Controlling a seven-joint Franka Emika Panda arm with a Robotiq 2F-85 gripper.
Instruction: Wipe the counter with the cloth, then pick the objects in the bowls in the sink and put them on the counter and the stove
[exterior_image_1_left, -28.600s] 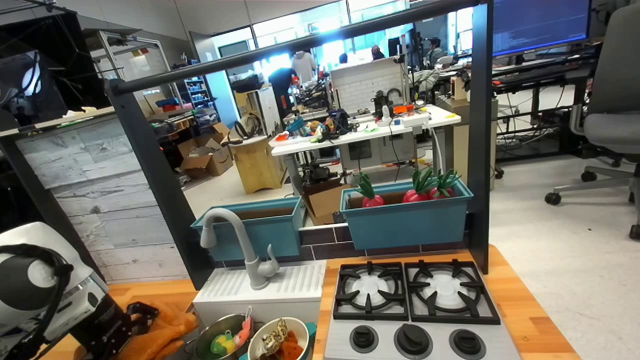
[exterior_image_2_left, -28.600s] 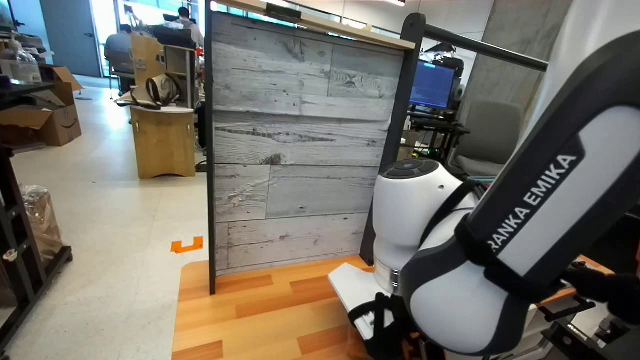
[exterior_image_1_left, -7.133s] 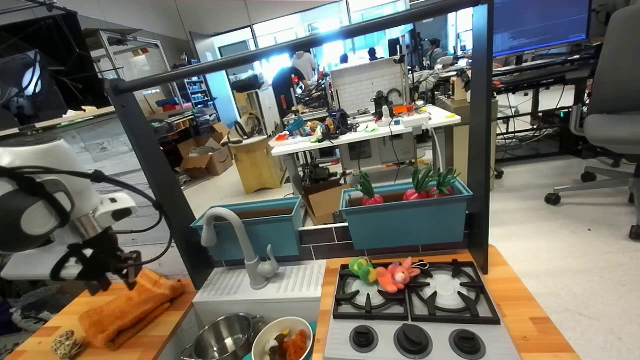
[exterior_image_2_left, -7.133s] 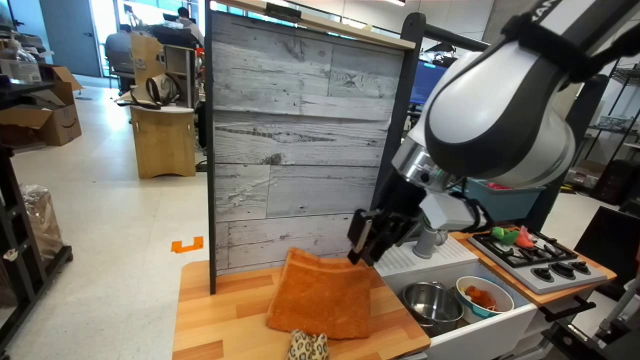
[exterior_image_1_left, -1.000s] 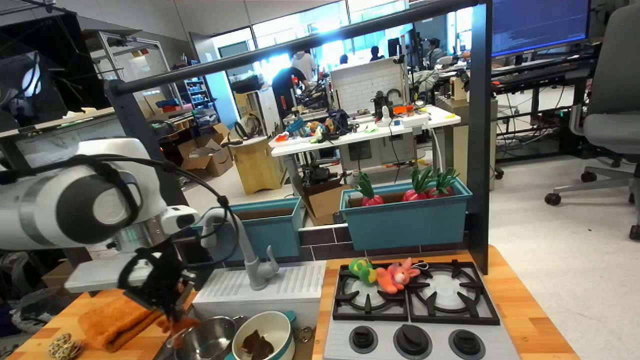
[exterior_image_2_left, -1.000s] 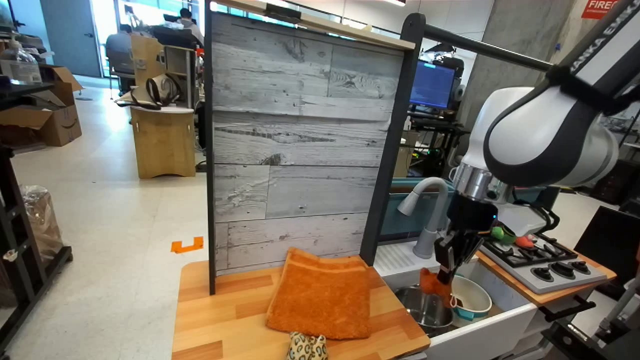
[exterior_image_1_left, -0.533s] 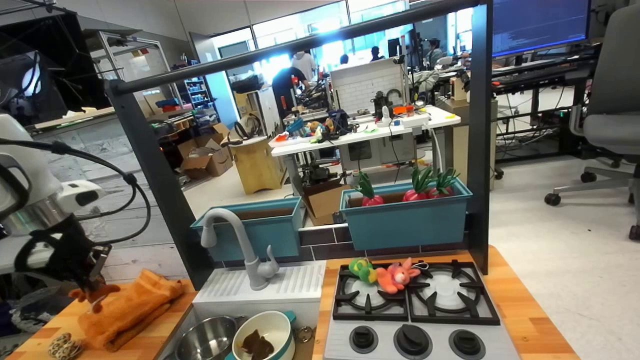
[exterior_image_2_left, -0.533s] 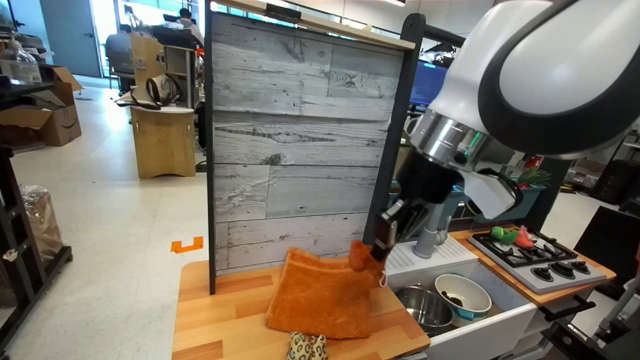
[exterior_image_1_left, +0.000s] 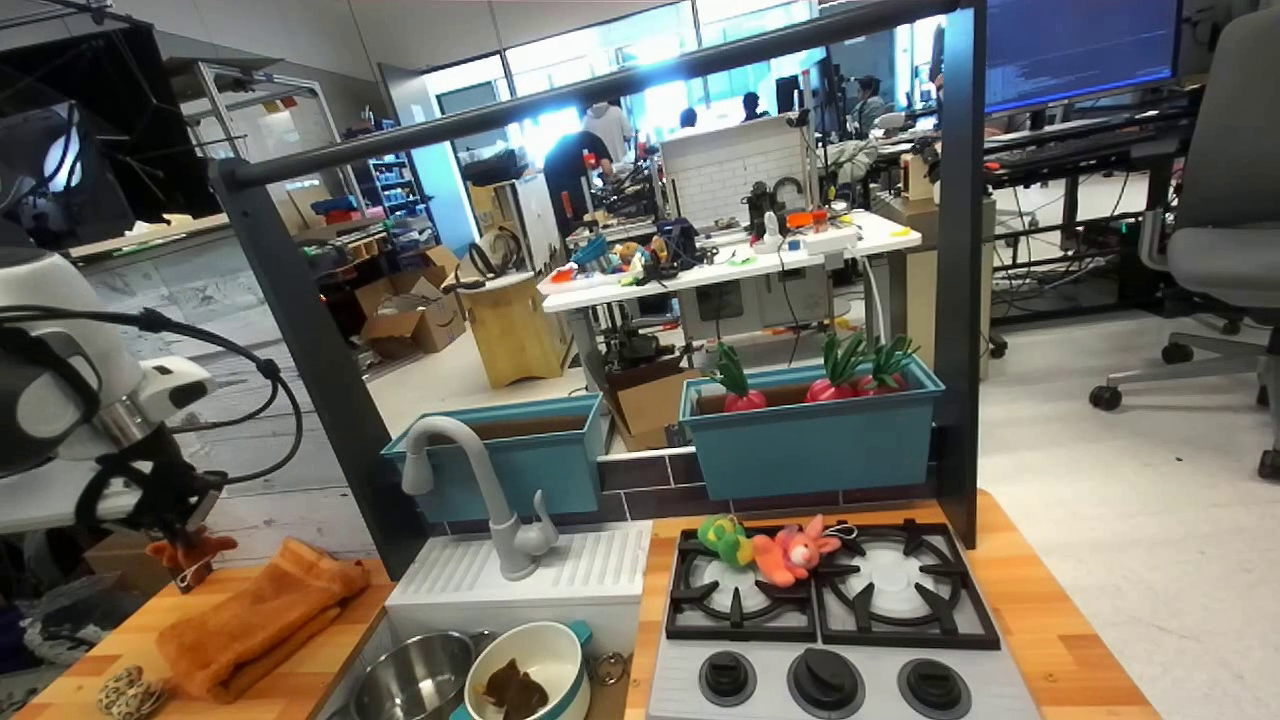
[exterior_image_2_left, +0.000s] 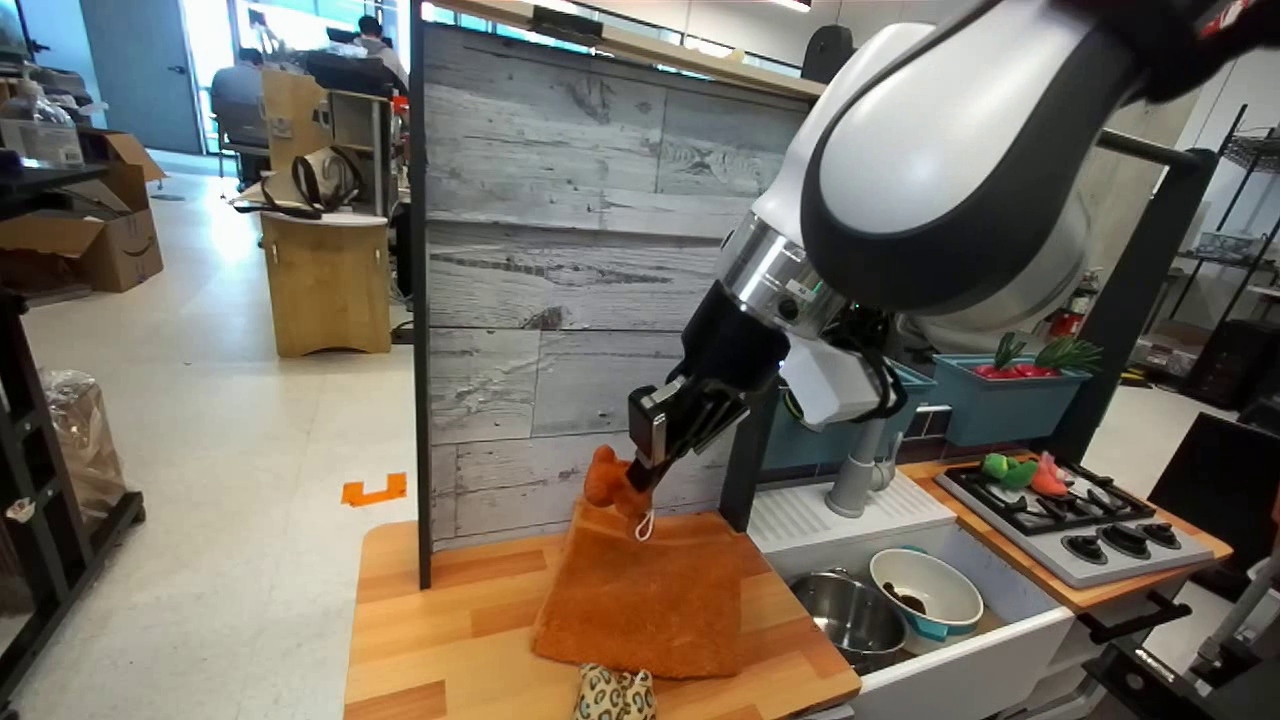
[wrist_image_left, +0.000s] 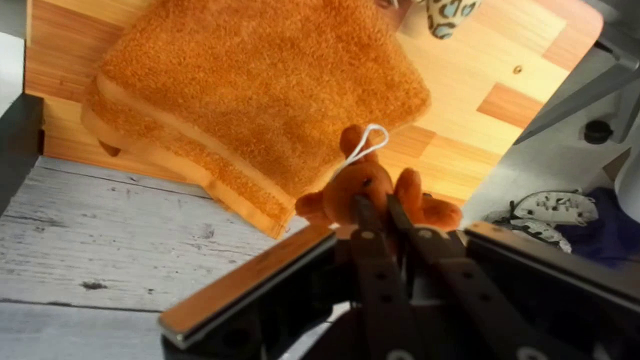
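- Bare counter (exterior_image_2_left: 470, 620) flanks the cloth (exterior_image_2_left: 640, 600) on both sides in an exterior view.
- Leopard toy (exterior_image_2_left: 614, 695) blocks the way just beside the cloth's near edge.
- Panel (exterior_image_2_left: 580, 290) walls off the counter's back.
- Faucet (exterior_image_1_left: 512, 542) obstructs the sink (exterior_image_2_left: 970, 672) from behind; pot (exterior_image_1_left: 420, 670) and bowl (exterior_image_1_left: 548, 652) stand open from above.
- Green toy (exterior_image_1_left: 727, 540) and pink toy (exterior_image_1_left: 788, 552) crowd the rear of the sink-side burner (exterior_image_1_left: 737, 590); the other burner (exterior_image_1_left: 895, 585) lies mostly open.

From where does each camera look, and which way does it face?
In an exterior view: in front of the sink and stove, facing teal planters; arm and gripper at left edge.
In an exterior view: in front of the counter, facing the plank panel; arm at upper right, gripper near centre.
Wrist view: on the arm, facing down to the cloth; gripper at the bottom.
Both exterior views share stove, sink and cloth.
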